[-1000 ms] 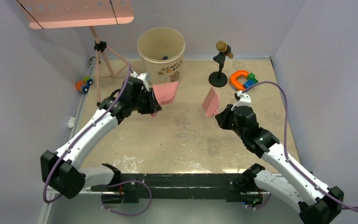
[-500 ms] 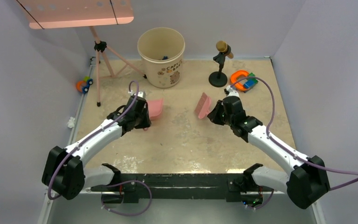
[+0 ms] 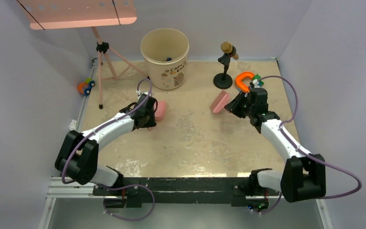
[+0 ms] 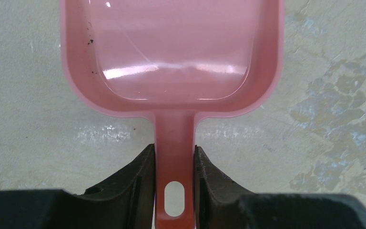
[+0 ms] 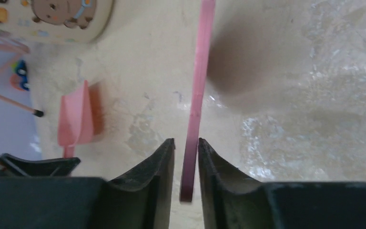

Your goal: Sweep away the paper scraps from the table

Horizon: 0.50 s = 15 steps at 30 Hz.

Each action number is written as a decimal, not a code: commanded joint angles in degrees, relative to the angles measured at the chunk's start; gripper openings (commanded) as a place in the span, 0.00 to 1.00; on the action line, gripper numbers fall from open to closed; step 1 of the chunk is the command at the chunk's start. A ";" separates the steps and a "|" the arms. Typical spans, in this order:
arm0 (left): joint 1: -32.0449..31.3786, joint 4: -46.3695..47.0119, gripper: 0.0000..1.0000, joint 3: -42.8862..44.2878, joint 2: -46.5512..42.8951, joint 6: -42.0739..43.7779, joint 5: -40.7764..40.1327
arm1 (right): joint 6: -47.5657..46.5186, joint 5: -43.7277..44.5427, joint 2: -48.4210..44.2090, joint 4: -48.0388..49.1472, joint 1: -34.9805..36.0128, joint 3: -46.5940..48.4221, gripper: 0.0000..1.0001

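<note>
No paper scraps show on the table (image 3: 190, 138). A few dark scraps lie inside the cream bucket (image 3: 167, 59). My left gripper (image 3: 147, 116) is shut on the handle of the pink dustpan (image 3: 158, 109), which lies flat on the table. In the left wrist view the dustpan (image 4: 171, 52) holds only tiny dark specks, and both fingers of that gripper (image 4: 174, 164) press its handle. My right gripper (image 3: 237, 105) is around the handle of the pink brush (image 3: 219, 101), which is low at the table. In the right wrist view the handle (image 5: 194, 119) sits between the slightly parted jaws of that gripper (image 5: 186, 145), with a gap at the left finger.
The bucket (image 3: 164, 50) stands at the back centre. A black microphone stand (image 3: 224, 67) and orange-blue-green toy blocks (image 3: 246, 81) are at the back right, close to my right gripper. A pink tripod (image 3: 102, 57) stands back left. A white wad (image 3: 72, 125) lies beyond the left edge.
My left arm drew the dustpan back from the bucket and laid it on the table. My right arm swung the brush right and back and lowered it near the toy blocks.
</note>
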 commanded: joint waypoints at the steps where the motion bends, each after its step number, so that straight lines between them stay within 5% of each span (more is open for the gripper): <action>1: 0.28 0.73 0.00 4.73 0.91 1.72 -1.71 | 3.81 -16.86 2.98 12.35 -4.89 0.59 0.38; 3: 0.28 0.67 0.00 4.51 0.66 1.96 -1.68 | 2.36 -17.00 4.07 10.21 -5.31 2.51 0.80; 4: 0.28 0.83 0.00 4.21 0.41 2.00 -1.68 | 0.30 -16.03 4.02 8.00 -5.36 3.37 0.86; 15: 0.28 4.00 0.00 3.90 1.18 3.27 -0.30 | -11.39 1.45 -9.52 -2.98 -5.36 3.83 0.96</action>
